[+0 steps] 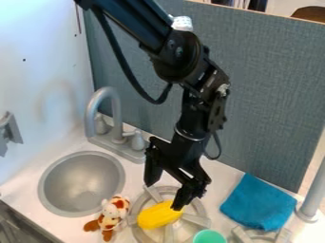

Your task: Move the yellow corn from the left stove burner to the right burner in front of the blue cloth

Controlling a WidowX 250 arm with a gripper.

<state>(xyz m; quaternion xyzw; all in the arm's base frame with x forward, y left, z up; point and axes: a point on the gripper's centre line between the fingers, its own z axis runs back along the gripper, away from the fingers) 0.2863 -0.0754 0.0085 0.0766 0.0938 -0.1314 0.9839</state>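
The gripper (164, 195) is hanging with fingers spread, one tip at the yellow object (159, 216), which is lying on the burner (194, 219). Around it, a plushie (114, 212), green cup (209, 237) and blue cloth (258, 203) are resting; the sink (82, 184) is sitting beyond the plushie.

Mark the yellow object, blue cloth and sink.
Yellow object (157, 216): camera view, middle of its top.
Blue cloth (257, 203): camera view, middle of the fabric.
Sink (81, 180): camera view, bare inside of the basin.
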